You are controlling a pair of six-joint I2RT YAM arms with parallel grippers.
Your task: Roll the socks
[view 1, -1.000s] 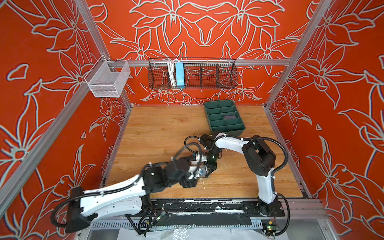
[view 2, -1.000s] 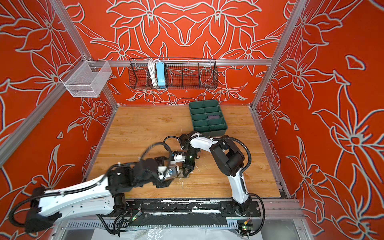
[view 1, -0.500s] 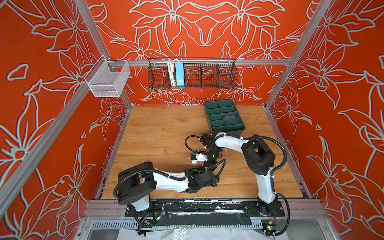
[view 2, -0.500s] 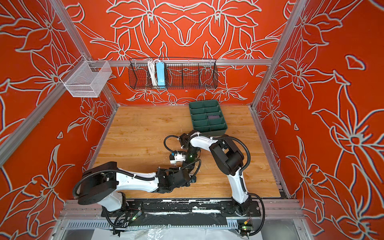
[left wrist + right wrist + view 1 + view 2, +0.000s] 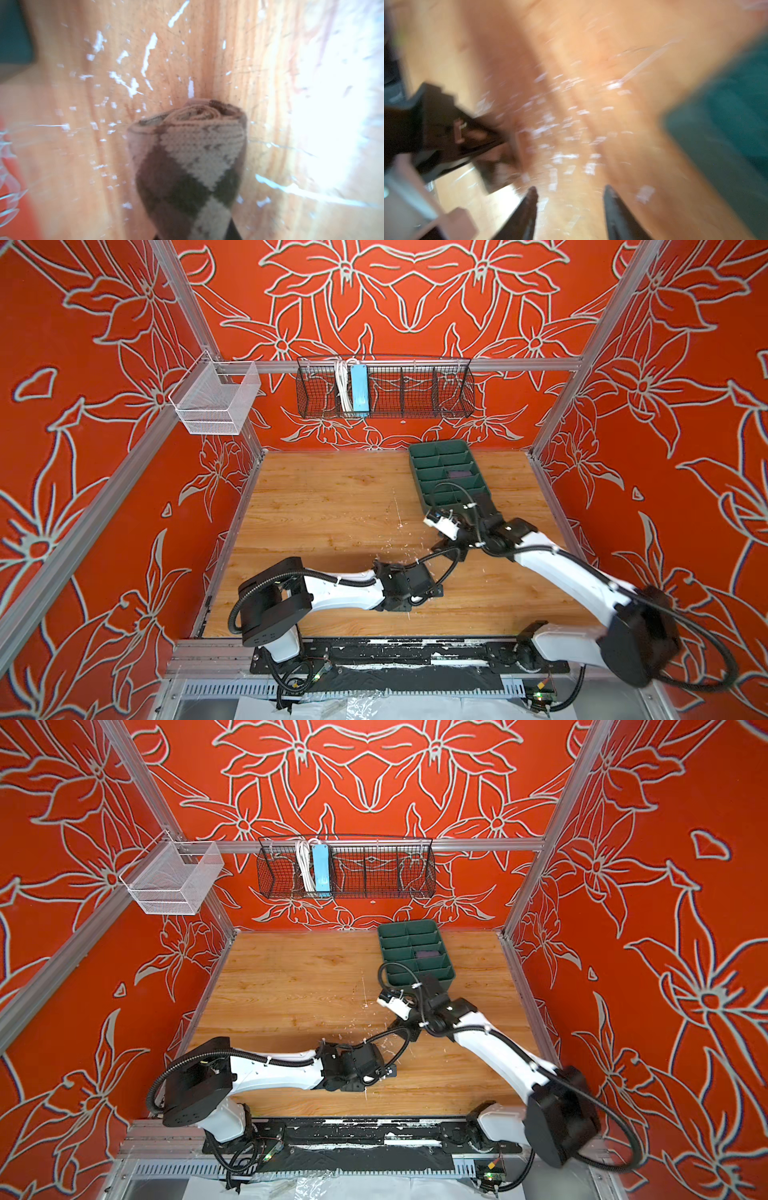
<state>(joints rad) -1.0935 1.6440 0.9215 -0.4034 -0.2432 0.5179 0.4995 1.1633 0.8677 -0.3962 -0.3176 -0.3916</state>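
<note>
Beige rolled sock (image 5: 188, 158), apparently pinched within left end effector (image 5: 196, 233)

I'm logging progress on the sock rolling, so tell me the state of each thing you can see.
argyle sock: rolled up, held.
left gripper: shut on the argyle sock.
right gripper: open, empty.
purple sock: inside a green tray compartment; rolled or not, unclear.
</note>
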